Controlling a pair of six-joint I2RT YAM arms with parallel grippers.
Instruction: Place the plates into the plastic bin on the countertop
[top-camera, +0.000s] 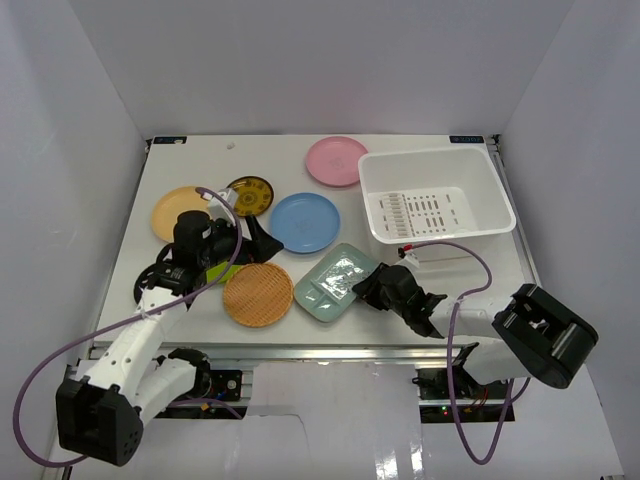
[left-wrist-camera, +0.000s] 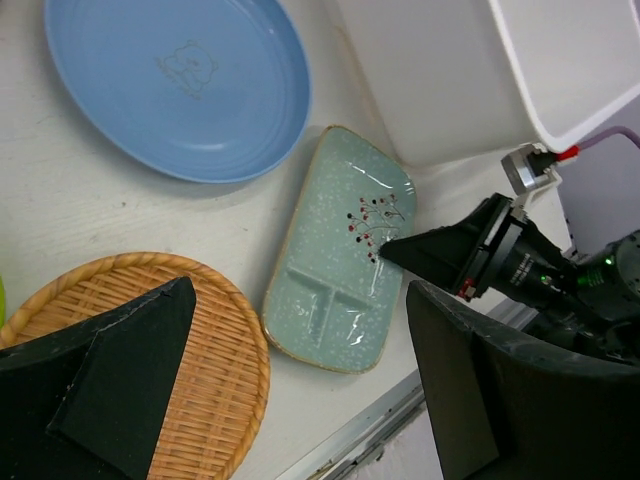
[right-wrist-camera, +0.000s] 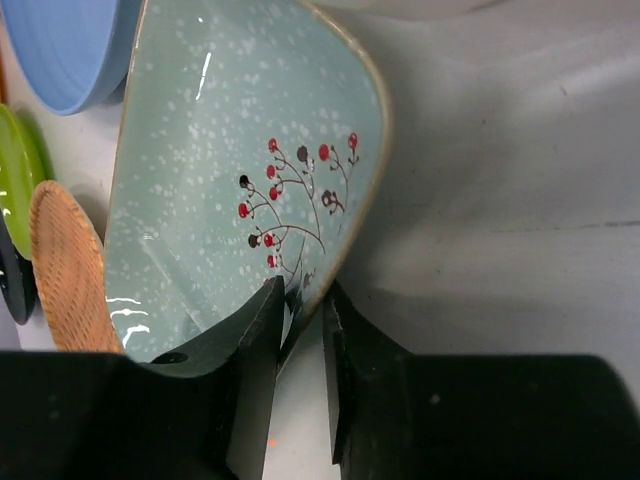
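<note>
Right claw (right-wrist-camera: 297, 318) is clenching on the divided tray (right-wrist-camera: 230, 150), jaws squeezed to a thin gap with the tray's tan-edged rim pinched between them, right by the red-berry sprig. One finger (right-wrist-camera: 255, 350) is sitting inside the tray and the other is pressing the outside of the rim. The tray is lying on the counter (top-camera: 190, 160) just off the near-left corner of the plastic bin (top-camera: 430, 155), outside it. Can't tell if the gripped edge is lifting off the counter. The bin is sitting at the far right of the counter, upright, with its slotted base showing. Left claw (left-wrist-camera: 300, 290) is hanging spread wide and gripping nothing, well to the left of the bin, its two fingers bracketing the woven tan plate (left-wrist-camera: 200, 340) and the near end of the tray in the wrist view. It is touching neither as far as can be seen. The blue plate (top-camera: 305, 222) is lying just left of the bin, and the pink plate (top-camera: 336, 160) is lying off the bin's far-left corner, close to the rim. The black-and-yellow plate (top-camera: 250, 195) and yellow-orange plate (top-camera: 178, 212) are lying further left of the bin. The lime green plate (top-camera: 224, 270) and black plate (top-camera: 148, 285) are mostly hiding under the left arm, far left of the bin.
</note>
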